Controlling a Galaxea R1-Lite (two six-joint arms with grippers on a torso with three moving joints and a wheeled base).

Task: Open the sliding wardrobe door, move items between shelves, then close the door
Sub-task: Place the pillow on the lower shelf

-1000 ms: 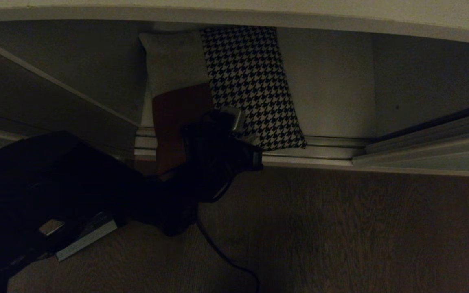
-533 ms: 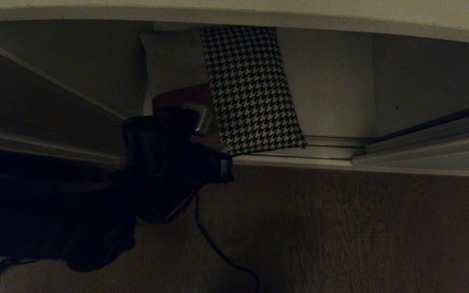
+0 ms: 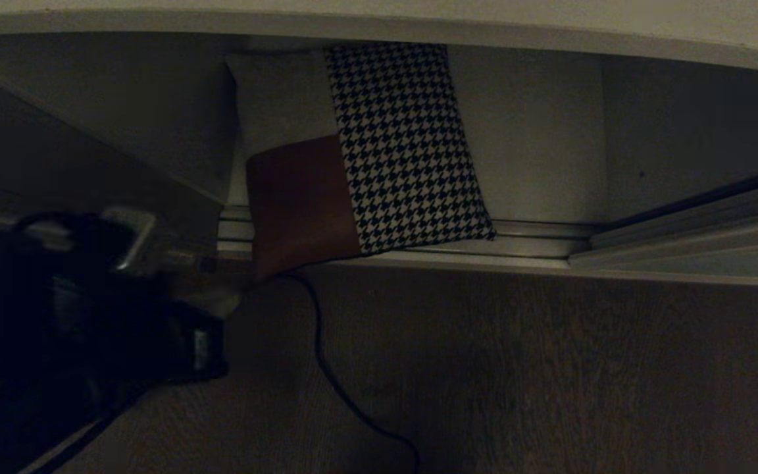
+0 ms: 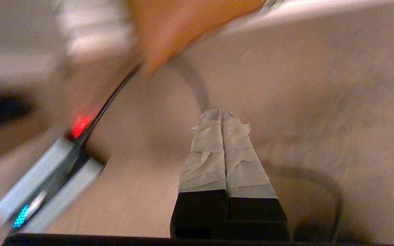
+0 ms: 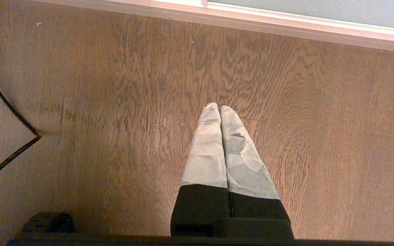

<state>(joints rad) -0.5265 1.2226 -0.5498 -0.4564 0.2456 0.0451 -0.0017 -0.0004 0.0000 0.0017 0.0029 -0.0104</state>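
The houndstooth cushion [image 3: 405, 145] lay on the bottom shelf [image 3: 537, 145] of the open wardrobe, its corner over the floor rails [image 3: 537, 238]. The left gripper [image 4: 221, 114] hung over the wood floor [image 3: 550, 368], fingers pressed together, holding nothing. The right gripper [image 5: 216, 108] was closed too.

I can read no text, label, brand, number or sign from here. The nearest thing to a marking is a small row of blue-green lights on the silver-grey box [image 4: 43, 191] in the left wrist view (too blurred to make out as characters), with a red glow [image 4: 80, 125] beside its black cable. The houndstooth cushion [image 3: 405, 145] carries only its woven pattern, and the wood-grain floor [image 5: 286, 119] shows nothing written.
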